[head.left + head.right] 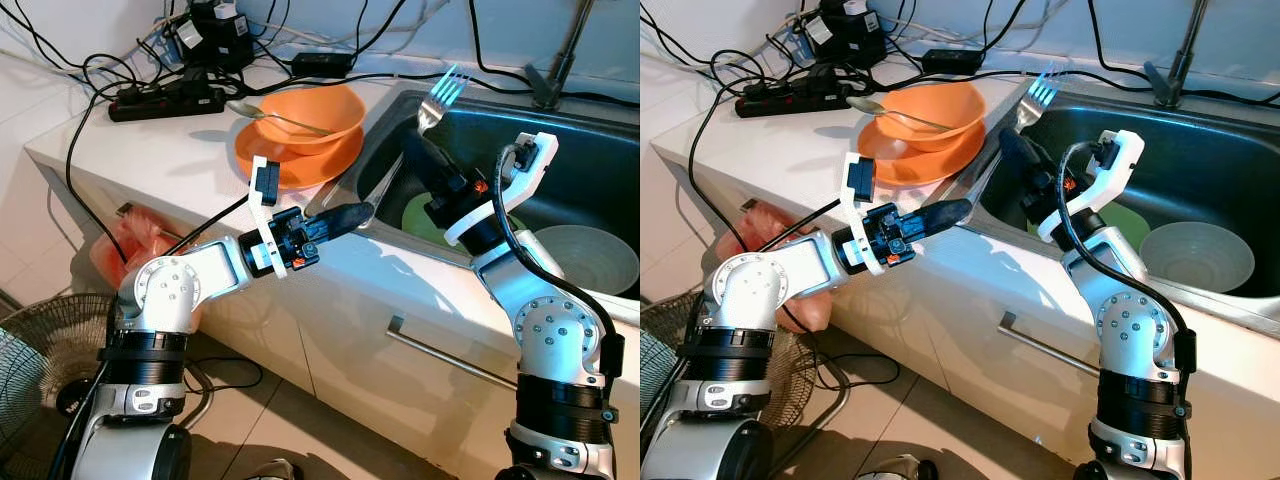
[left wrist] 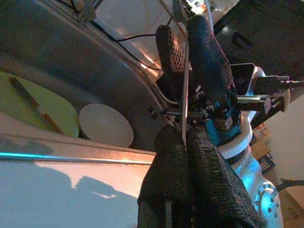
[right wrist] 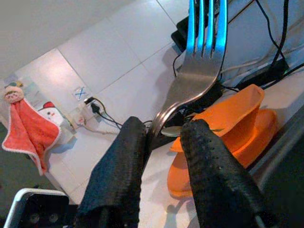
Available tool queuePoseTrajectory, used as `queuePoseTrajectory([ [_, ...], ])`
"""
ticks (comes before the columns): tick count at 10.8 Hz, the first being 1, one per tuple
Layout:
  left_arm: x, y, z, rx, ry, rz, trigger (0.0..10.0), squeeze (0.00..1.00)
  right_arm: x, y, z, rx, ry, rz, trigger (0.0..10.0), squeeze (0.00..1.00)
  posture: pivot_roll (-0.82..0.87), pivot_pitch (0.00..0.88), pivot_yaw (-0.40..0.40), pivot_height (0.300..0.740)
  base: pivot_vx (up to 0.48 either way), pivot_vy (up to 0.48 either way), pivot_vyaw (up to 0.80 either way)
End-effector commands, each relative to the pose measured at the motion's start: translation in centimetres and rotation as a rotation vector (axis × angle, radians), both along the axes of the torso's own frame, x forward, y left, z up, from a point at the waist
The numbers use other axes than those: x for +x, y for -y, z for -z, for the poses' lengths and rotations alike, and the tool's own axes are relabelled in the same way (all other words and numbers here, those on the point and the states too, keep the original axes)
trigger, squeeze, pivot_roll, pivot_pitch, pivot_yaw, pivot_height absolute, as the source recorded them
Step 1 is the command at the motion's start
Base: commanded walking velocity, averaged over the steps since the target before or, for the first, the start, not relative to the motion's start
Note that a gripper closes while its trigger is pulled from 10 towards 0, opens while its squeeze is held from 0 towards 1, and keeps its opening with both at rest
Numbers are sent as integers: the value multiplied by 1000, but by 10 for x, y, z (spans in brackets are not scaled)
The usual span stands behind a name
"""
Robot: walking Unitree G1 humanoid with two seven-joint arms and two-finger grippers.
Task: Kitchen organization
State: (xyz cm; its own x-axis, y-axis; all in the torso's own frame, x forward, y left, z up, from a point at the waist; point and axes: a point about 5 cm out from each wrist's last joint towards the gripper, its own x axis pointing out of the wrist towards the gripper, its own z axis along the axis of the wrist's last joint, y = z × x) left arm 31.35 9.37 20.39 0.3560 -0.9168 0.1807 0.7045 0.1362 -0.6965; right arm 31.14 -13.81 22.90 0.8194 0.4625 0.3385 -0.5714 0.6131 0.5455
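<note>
A silver fork (image 1: 443, 92) stands tines up over the left rim of the sink (image 1: 590, 150). My right gripper (image 1: 418, 145) reaches up out of the sink and is open around the fork's neck (image 3: 197, 80). My left gripper (image 1: 358, 212) lies over the counter's front edge beside the sink, fingers pressed together. In the left wrist view the fork's thin handle (image 2: 184, 95) runs edge-on from my left fingertips (image 2: 168, 142) up between the right gripper's fingers. An orange bowl (image 1: 305, 115) holding a spoon (image 1: 268, 114) sits on an orange plate (image 1: 300, 165) on the counter.
In the sink lie a green plate (image 2: 52, 111) with a chopstick (image 2: 33, 102) on it and a white bowl (image 1: 585, 255). A power strip (image 1: 165, 100) and tangled cables crowd the back of the counter. A drawer handle (image 1: 440, 355), a fan (image 1: 40, 340) and a red bag (image 1: 130, 240) are below.
</note>
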Motion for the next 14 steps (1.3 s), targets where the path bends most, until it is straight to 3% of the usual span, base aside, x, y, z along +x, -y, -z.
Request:
queuePoseTrajectory([
  [1,-3,-3,-7,-51,15,38,5176,0,1,1,3,13,-17,7,0,0,53,33,136,740,0,0,0],
  [2,-3,-2,-8,-50,17,46,5961,0,1,1,3,14,-19,5,0,0,52,32,138,740,0,0,0],
  [3,-4,-1,-7,-43,22,51,6000,0,1,1,4,19,-23,7,0,0,53,31,138,740,0,0,0],
  [5,-4,-2,-7,-42,22,53,4980,0,2,1,5,32,-30,10,0,0,53,29,137,740,0,0,0],
  [7,-3,-1,-7,-39,27,51,4706,0,3,2,5,39,-36,10,0,0,52,28,136,740,0,0,0],
  [8,-3,-1,-6,-37,28,49,3882,0,3,3,6,43,-40,10,0,0,50,27,135,740,0,0,0],
  [9,-3,-1,-6,-31,33,43,5176,0,3,3,7,43,-43,12,0,0,50,27,135,740,0,0,0],
  [10,-2,-1,-6,-26,36,37,8353,0,3,4,7,43,-44,12,0,0,48,27,134,740,0,0,0],
  [11,0,-1,-5,-13,42,15,10000,1000,3,4,7,44,-45,13,0,0,49,27,132,740,0,0,0],
  [14,1,-1,0,12,35,-11,10000,1000,6,5,8,45,-61,40,0,0,51,30,124,740,0,0,0],
])
